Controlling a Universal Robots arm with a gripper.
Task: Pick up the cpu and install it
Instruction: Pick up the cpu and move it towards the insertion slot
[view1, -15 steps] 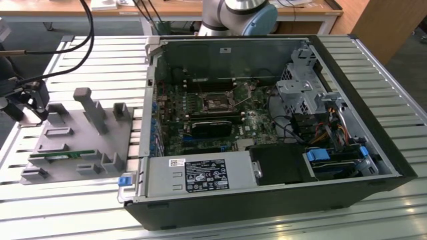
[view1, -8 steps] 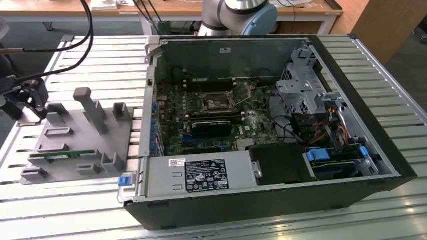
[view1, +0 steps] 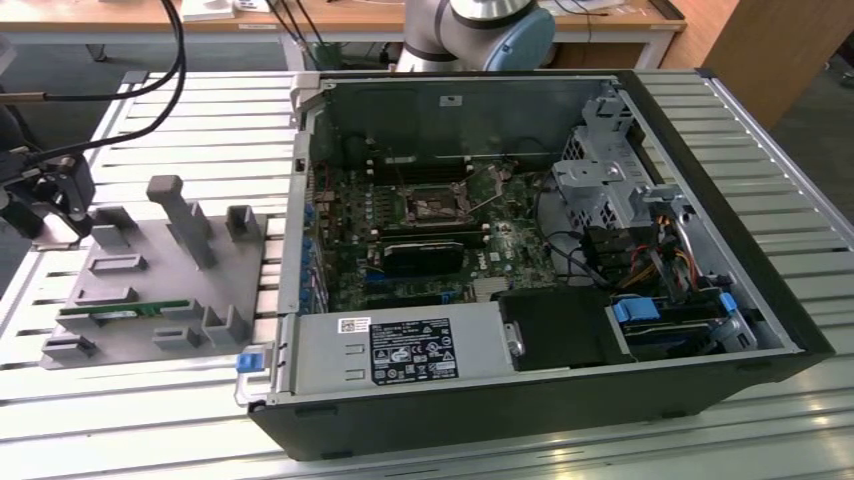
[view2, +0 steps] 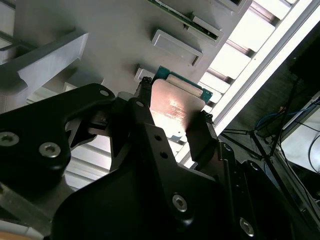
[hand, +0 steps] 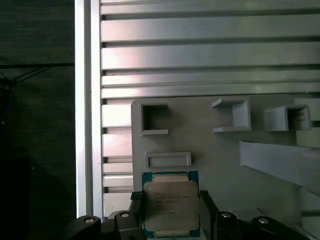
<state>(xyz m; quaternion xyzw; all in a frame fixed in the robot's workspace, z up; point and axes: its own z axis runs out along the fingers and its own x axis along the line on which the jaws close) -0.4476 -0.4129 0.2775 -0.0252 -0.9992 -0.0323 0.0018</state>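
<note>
The cpu (hand: 170, 202) (view2: 175, 107) is a small square chip with a shiny metal top and a green edge. It sits between my gripper's (hand: 170, 200) (view2: 172, 112) two black fingers (hand: 136, 202) (view2: 143, 90), which press against its opposite sides just over the grey fixture (hand: 210, 155). In the exterior view the gripper (view1: 54, 215) hangs over the far-left end of that fixture (view1: 147, 290). The motherboard socket (view1: 438, 210) lies inside the open computer case (view1: 534, 260), well off to the exterior view's right.
A green memory stick (view1: 120, 312) (view2: 185, 17) rests in the fixture, among grey upright posts (view1: 180, 220). The slatted metal table (view1: 160, 110) carries both fixture and case. Black cables (view1: 120, 80) hang at the back left. The arm's base (view1: 481, 30) stands behind the case.
</note>
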